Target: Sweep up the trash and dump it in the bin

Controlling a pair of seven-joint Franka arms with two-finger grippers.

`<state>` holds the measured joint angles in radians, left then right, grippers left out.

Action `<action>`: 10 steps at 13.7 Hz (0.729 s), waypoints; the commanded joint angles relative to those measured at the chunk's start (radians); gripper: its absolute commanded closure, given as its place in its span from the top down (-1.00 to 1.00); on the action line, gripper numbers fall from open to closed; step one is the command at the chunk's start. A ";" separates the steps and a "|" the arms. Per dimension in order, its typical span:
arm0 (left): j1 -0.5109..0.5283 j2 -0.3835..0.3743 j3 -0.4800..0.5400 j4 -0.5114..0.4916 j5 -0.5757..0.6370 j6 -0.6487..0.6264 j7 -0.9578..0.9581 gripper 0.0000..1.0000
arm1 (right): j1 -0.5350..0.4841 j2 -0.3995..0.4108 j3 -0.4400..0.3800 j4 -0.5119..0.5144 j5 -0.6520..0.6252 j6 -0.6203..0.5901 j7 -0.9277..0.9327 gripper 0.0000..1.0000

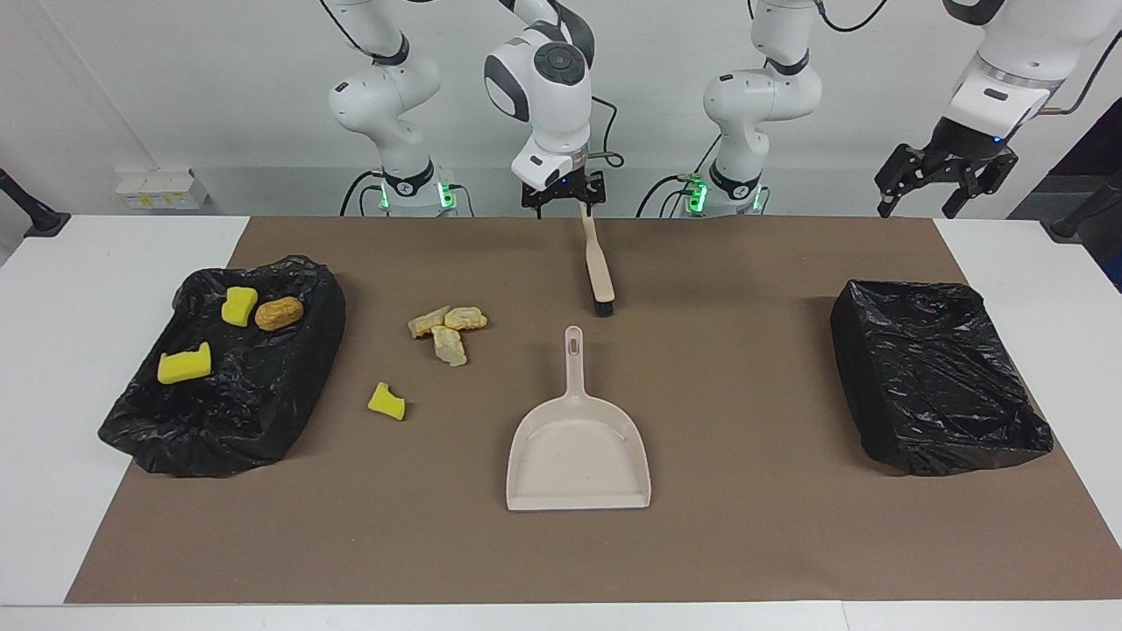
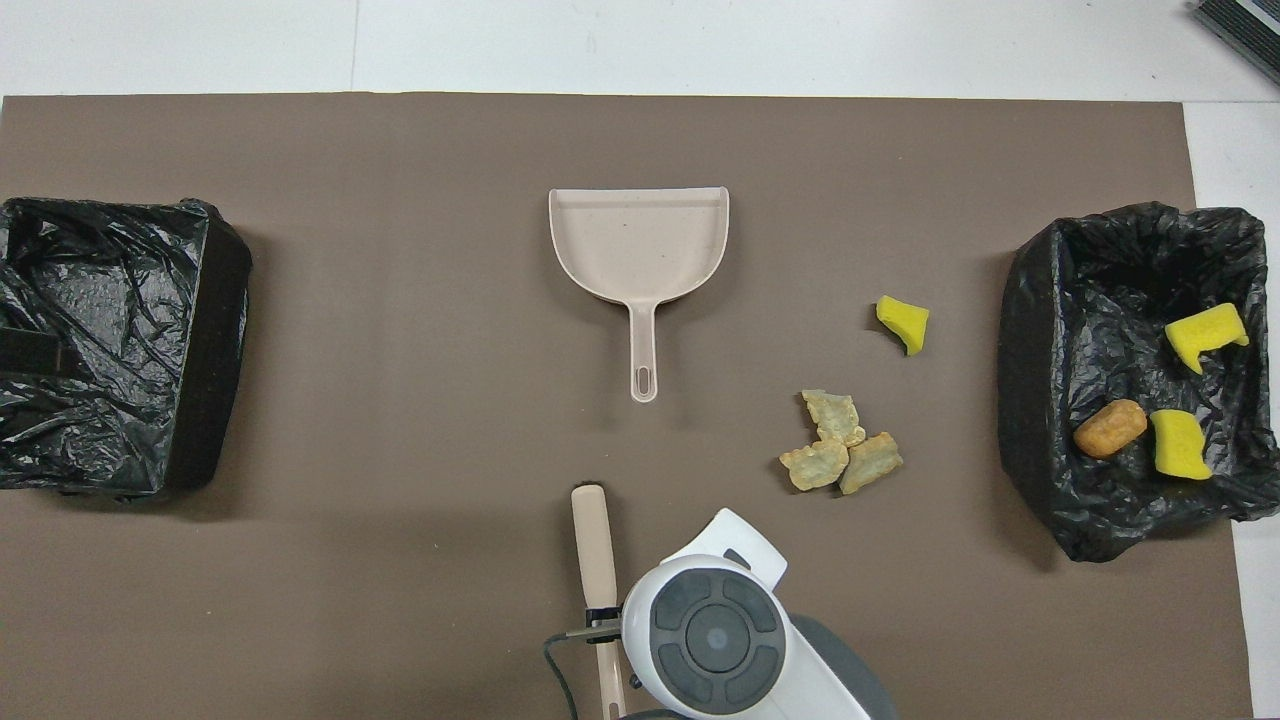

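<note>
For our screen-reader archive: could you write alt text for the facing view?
A beige dustpan and brush lie mid-table on a brown mat; the right hand hangs over the brush handle. Four trash scraps lie loose beside a black bin holding three more.

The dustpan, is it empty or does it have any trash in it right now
Empty. The dustpan lies flat on the mat with a bare tray; the loose scraps and yellow chunk sit on the mat beside it.
</note>
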<state>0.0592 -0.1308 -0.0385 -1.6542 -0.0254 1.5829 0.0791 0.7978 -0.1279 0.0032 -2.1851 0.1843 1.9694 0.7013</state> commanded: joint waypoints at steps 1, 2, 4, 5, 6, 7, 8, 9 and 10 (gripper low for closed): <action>-0.002 0.007 0.000 0.022 0.004 -0.023 -0.001 1.00 | 0.038 -0.023 0.004 -0.058 0.049 0.060 0.023 1.00; -0.002 0.007 0.000 0.022 0.004 -0.021 -0.001 1.00 | 0.049 -0.010 0.004 -0.068 0.049 0.092 0.032 1.00; -0.002 0.007 0.000 0.022 0.004 -0.024 0.002 1.00 | 0.067 0.025 0.004 -0.073 0.050 0.118 0.040 1.00; -0.002 0.007 0.000 0.022 0.004 -0.021 0.001 1.00 | 0.087 0.049 0.004 -0.073 0.050 0.137 0.040 1.00; -0.002 0.007 0.000 0.022 0.004 -0.024 0.002 1.00 | 0.109 0.077 0.004 -0.073 0.050 0.176 0.052 1.00; -0.001 0.005 0.000 0.022 0.004 -0.027 0.002 1.00 | 0.130 0.118 0.004 -0.073 0.050 0.209 0.078 0.97; -0.001 0.007 0.002 0.022 0.004 -0.027 0.002 1.00 | 0.141 0.146 0.004 -0.073 0.050 0.236 0.075 0.90; -0.001 0.005 0.002 0.022 0.004 -0.029 0.004 1.00 | 0.143 0.166 0.006 -0.073 0.050 0.249 0.073 0.79; -0.001 0.005 0.000 0.022 0.004 -0.027 0.005 1.00 | 0.150 0.175 0.004 -0.073 0.050 0.250 0.073 0.72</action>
<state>0.0592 -0.1308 -0.0385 -1.6542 -0.0254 1.5801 0.0791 0.9447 0.0197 0.0052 -2.2595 0.2156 2.1974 0.7625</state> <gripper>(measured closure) 0.000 0.035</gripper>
